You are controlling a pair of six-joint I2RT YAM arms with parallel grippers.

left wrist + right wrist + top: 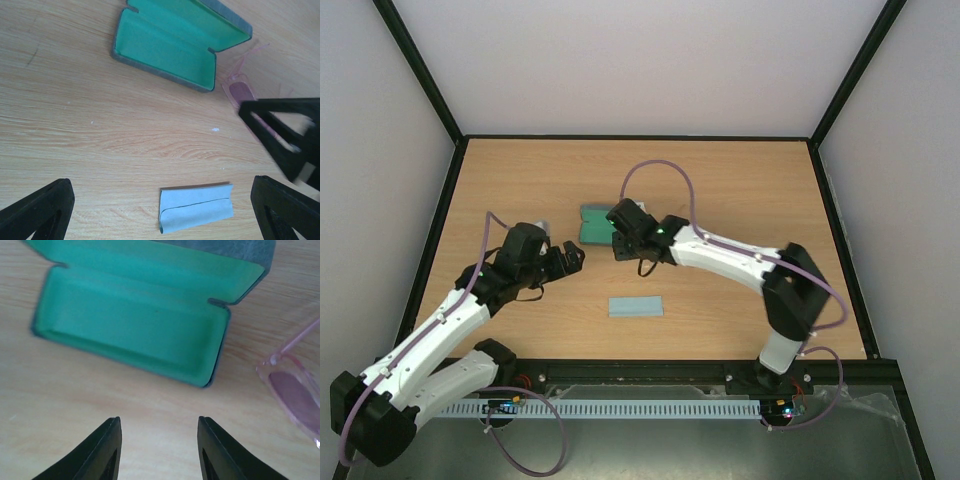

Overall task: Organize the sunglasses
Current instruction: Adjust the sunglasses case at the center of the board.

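Observation:
The sunglasses (240, 92), thin pink frame and pinkish lenses, lie on the table just right of the open grey-blue case (176, 41) with its green lining. In the right wrist view the case (135, 325) is ahead and the sunglasses (295, 396) are at the right edge. My right gripper (159, 420) is open and empty, low over the table in front of the case; in the left wrist view one of its fingers (280, 131) overlaps the glasses. My left gripper (160, 181) is open and empty above the table. In the top view the right gripper (623, 240) hides the glasses.
A folded light blue cloth (636, 306) lies near the front middle of the table, also in the left wrist view (196, 207). The left gripper (572, 258) hovers left of the case (592, 222). Black rails edge the table.

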